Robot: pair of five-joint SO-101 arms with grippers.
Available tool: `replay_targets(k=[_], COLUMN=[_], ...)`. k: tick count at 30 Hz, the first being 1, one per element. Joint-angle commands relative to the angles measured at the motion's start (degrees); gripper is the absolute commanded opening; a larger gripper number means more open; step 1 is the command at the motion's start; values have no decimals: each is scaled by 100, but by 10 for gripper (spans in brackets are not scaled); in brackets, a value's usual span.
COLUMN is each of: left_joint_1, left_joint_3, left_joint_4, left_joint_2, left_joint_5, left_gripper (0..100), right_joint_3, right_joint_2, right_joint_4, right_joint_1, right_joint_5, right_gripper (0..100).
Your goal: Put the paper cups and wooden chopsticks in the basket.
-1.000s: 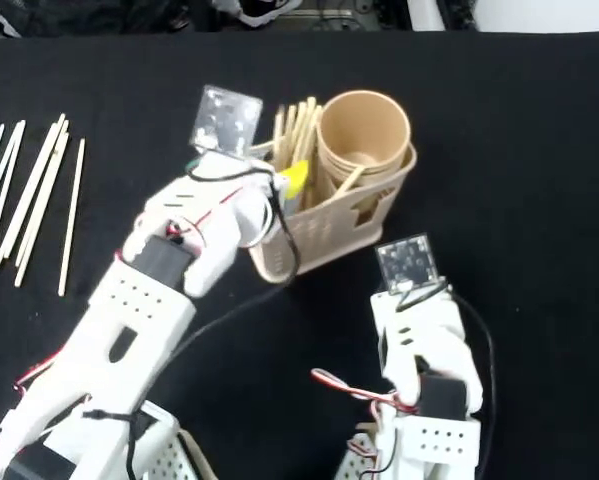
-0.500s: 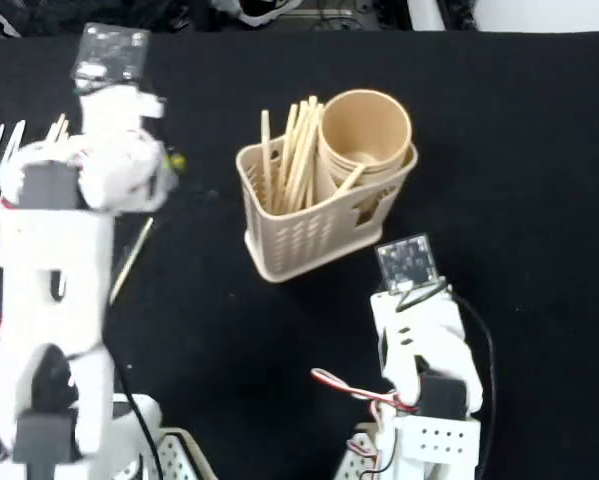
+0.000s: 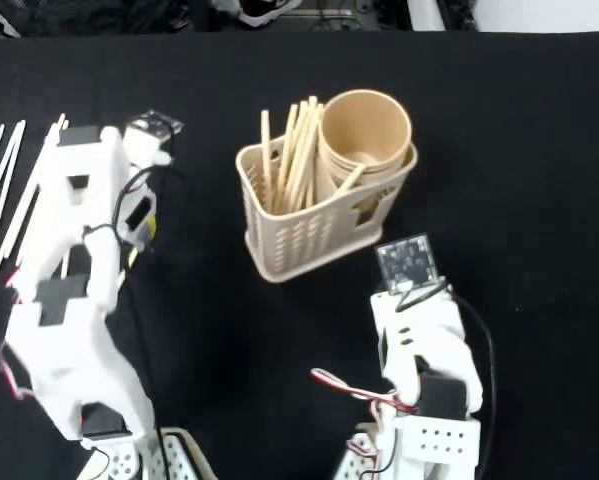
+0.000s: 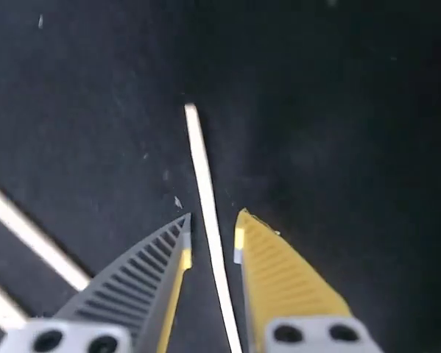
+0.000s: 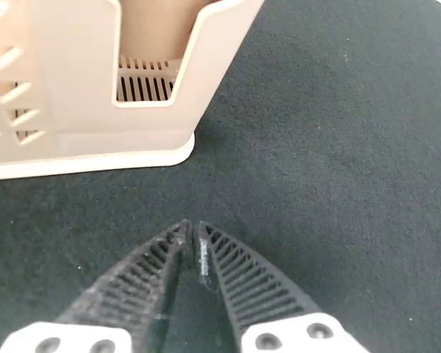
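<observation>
A beige basket (image 3: 299, 235) stands mid-table and holds stacked paper cups (image 3: 364, 130) and several wooden chopsticks (image 3: 294, 160). More chopsticks (image 3: 14, 195) lie loose at the far left. My left gripper (image 4: 213, 215) is low over the table to the left of the basket, open, its fingers straddling one loose chopstick (image 4: 198, 147) without gripping it. In the high view that left gripper (image 3: 141, 232) sits under its arm. My right gripper (image 5: 191, 229) is shut and empty just in front of the basket (image 5: 95, 88), and the right arm (image 3: 424, 340) rests at the front.
Other loose chopsticks (image 4: 29, 234) lie close beside the left gripper's grey finger. The table is covered in black cloth (image 3: 519, 180), with open space to the right of the basket. Square camera boards sit on both wrists.
The left arm swung from the basket to the left and came down over a loose chopstick. One more chopstick stands in the basket. The right arm has not moved.
</observation>
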State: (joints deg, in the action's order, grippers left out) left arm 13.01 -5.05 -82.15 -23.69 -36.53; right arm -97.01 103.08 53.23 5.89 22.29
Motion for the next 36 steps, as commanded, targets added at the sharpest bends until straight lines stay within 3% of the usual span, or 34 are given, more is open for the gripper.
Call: replay_targets(k=[1,4,7,12,16,21,27,32,36], left_joint_1=[136,163,154,127,119,22,-391,-936,-1490], left_joint_3=[-752,-1103,-1253,-1077,-848,154,2976,5174,6237], left_joint_4=[18,18,18,0,35,369,2321,4712,6576], left_joint_2=[-633,-1099,-1345,-1248,-396,1644,5582,9081,10831], left_joint_5=[-70,-62,-70,9,782,1442,2277,2866,3604], left_gripper=[101,98,24,28,28,28,28,29,29], right_joint_3=[48,48,48,48,48,48,48,48,48], right_joint_2=[382,382,382,382,382,382,382,382,382], right_joint_4=[9,9,9,9,9,0,0,0,0], right_joint_1=[70,79,79,79,79,79,79,70,62], right_joint_5=[35,35,35,35,35,35,35,35,35], right_gripper=[14,14,14,14,14,14,14,15,15])
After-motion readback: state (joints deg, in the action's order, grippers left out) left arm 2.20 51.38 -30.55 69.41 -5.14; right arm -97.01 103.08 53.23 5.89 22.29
